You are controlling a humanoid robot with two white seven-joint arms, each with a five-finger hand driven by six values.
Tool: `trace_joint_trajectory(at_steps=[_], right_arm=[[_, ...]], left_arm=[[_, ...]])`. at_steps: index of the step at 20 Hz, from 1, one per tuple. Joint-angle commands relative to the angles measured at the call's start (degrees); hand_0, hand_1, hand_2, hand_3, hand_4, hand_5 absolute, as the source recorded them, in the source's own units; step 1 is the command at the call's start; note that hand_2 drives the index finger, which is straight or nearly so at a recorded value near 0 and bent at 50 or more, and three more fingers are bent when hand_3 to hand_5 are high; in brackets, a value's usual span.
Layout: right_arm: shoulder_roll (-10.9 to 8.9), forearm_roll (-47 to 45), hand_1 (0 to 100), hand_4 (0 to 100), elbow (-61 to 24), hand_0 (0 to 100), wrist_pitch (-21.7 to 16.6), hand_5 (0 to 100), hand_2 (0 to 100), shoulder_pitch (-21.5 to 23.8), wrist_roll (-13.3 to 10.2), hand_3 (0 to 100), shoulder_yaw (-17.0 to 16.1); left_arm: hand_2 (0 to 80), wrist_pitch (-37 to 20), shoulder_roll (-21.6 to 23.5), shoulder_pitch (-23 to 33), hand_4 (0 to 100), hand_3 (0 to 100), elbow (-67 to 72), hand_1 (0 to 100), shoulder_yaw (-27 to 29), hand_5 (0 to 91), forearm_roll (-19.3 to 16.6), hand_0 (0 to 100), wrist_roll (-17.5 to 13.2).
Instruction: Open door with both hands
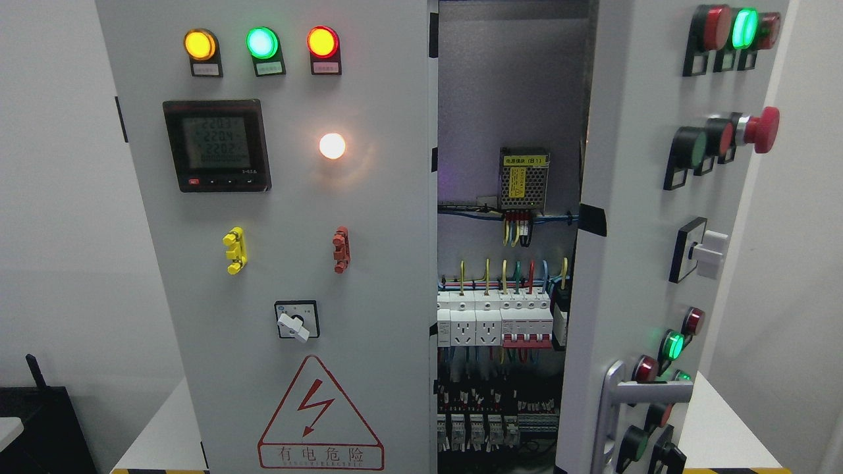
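While right door [632,263] ajar, flat grey metal

A white table [724,428] carries the cabinet; a dark box [46,428] with an aerial sits low beside a pale wall [59,230].

On the left door [290,263], upper left of the frame, my meter [217,145] reads 2203, 2204, 2202. Lower centre, the warning triangle [320,415] says 有电危险. The power supply [524,179] label ends (B1).
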Motion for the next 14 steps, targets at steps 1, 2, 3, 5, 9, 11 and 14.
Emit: trace_joint_trajectory(at_steps=[1,2,3,5,9,11,14], right_arm=[[-0.05,0.0,0,0,0.0,11,0.0,0,0,0.0,0.0,0,0.0],[0.04,0.0,0,0,0.0,11,0.0,0,0,-0.1,0.0,0,0.0],[-0.05,0.0,0,0,0.0,11,0.0,0,0,-0.1,0.0,0,0.0],[-0.05,0.0,0,0,0.0,11,0.0,0,0,0.0,0.0,0,0.0],[0.04,0.0,0,0,0.0,11,0.0,0,0,-0.1,-0.1,0,0.0],[0.04,0.0,0,0,0.0,11,0.0,0,0,-0.1,0.0,0,0.0],[0.04,0.0,0,0,0.0,11,0.0,0,0,0.0,-0.1,0,0.0]], left_arm=[[0.0,0.0,0.0,-0.3,3,0,0.0,0,-0.2,0.0,0.0,0,0.0],[0.0,0.0,0.0,-0.4,3,0,0.0,0,-0.3,0.0,0.0,0,0.0],[0.0,0.0,0.0,-0.5,3,0,-0.1,0,-0.5,0.0,0.0,0,0.0],[0.0,0.0,0.1,-0.5,3,0,-1.2,0,-1.2,0.0,-0.3,0,0.0],[0.0,0.1,0.9,3.4,3,0,-12.1,0,-3.2,0.0,-0.6,0,-0.9],[0.0,0.6,2.5,9.8,3,0,-24.0,0,-2.8,0.0,-0.5,0,-2.3],[0.0,0.7,5.5,18.7,3,0,-42.0,0,-2.9,0.0,-0.1,0,-2.5]])
